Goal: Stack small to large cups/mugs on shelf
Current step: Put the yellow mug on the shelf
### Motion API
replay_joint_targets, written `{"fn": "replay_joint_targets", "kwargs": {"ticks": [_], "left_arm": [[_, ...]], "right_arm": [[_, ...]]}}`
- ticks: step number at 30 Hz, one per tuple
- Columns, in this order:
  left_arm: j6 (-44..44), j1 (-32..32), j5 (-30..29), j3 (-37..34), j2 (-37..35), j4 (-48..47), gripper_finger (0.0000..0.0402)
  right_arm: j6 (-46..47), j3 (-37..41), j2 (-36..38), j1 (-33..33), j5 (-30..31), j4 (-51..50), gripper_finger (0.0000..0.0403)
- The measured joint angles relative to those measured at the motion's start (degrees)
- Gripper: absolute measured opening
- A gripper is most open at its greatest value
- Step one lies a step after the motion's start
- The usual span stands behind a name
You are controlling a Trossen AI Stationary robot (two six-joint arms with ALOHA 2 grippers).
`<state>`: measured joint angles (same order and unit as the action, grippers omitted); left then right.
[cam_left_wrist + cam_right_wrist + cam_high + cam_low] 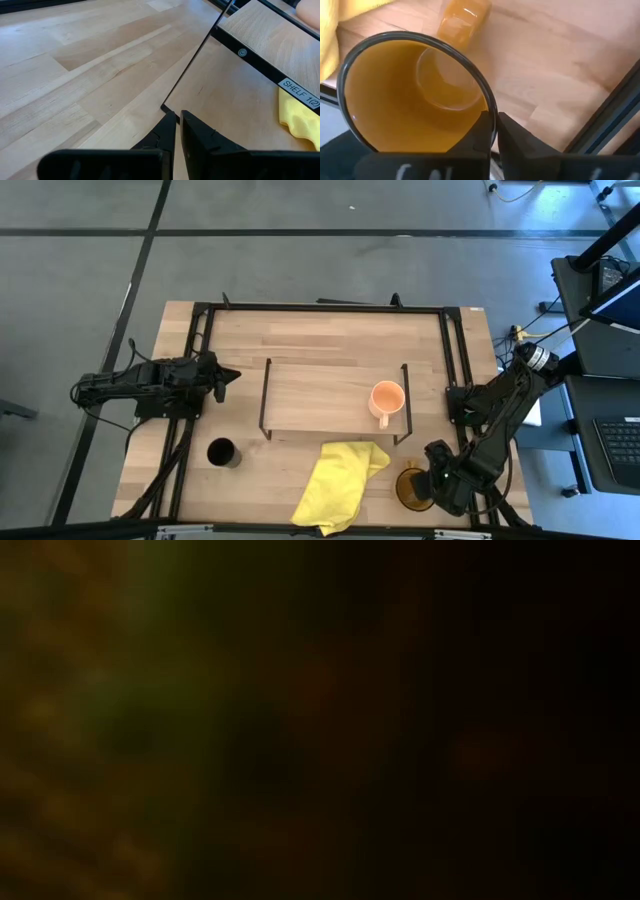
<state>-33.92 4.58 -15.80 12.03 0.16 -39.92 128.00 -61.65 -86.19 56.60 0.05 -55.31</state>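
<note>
The peach-orange mug [386,400] stands upright on the right end of the light-wood shelf [320,395]. The small black cup [223,452] stands on the table, on the near side of the shelf's left end. The amber translucent mug [410,486] is near the table's near edge, right of the yellow cloth, opening up. My right gripper [426,480] is shut on it. My left gripper [232,377] is shut and empty above the table, just left of the shelf; it also shows in the left wrist view [177,119]. My right gripper [495,120] pinches the amber mug's wall at the rim [489,106], one finger inside the mug and one outside. The hold is about a quarter turn round the rim from the handle [465,20]. The fingers come from above, slanting in from the table's right. Whether the mug's base is on the table, I cannot tell.
A crumpled yellow cloth [340,480] lies between the black cup and the amber mug, just short of the shelf's near right corner. A black metal frame [455,355] runs round the tabletop. The shelf's black end frame [240,50] is close in front of my left gripper. The low view is dark and blocked.
</note>
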Motion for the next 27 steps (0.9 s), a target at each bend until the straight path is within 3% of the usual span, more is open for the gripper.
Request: {"fn": "replay_joint_targets", "kwargs": {"ticks": [3, 7, 16, 27], "left_arm": [[0.01, 0.02, 0.01, -0.02, 0.00, 0.02, 0.0021], [0.00, 0.00, -0.02, -0.01, -0.01, 0.01, 0.0021], [0.01, 0.01, -0.02, -0.02, 0.00, 0.01, 0.0021], [0.01, 0.02, -0.01, -0.02, 0.00, 0.00, 0.0021]], "right_arm": [[0.44, 0.00, -0.72, -2.32, -0.17, 3.64, 0.0025], [-2.98, 0.00, -1.73, -4.20, 5.80, 8.74, 0.0030], [-12.68, -1.51, -1.03, -3.89, 16.73, 8.60, 0.0058], [-10.91, -4.96, -0.97, -2.56, 11.12, -4.09, 0.0007]]}}
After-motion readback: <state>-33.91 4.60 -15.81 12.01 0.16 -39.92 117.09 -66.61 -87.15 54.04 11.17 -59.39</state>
